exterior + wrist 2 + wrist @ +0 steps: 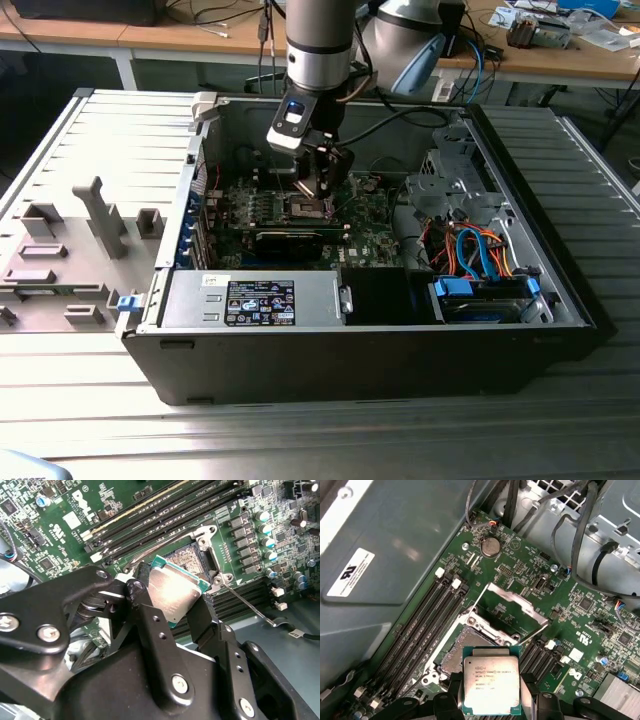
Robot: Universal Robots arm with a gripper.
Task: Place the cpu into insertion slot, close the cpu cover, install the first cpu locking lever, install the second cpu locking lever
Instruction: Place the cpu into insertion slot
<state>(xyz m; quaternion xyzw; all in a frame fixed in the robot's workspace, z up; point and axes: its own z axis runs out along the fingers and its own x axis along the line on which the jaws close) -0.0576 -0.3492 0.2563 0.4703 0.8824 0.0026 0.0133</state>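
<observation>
My gripper (322,186) hangs inside the open computer case, just above the motherboard. It is shut on the cpu (490,684), a flat square chip with a dull silver top and green edge, held by two opposite sides between the black fingers (150,625). In the second wrist view the cpu (176,592) sits tilted just above and partly over the insertion slot (189,560). The insertion slot (465,641) lies bare beside the chip, its contact field showing. The cpu cover (516,601), a silvery frame, stands swung open on the slot's far side.
A thin metal locking lever (250,605) sticks out from the socket corner, unlatched. Memory slots (427,625) flank the socket. A long black expansion card (290,240), the power supply (250,298) and orange and blue cables (475,250) crowd the case.
</observation>
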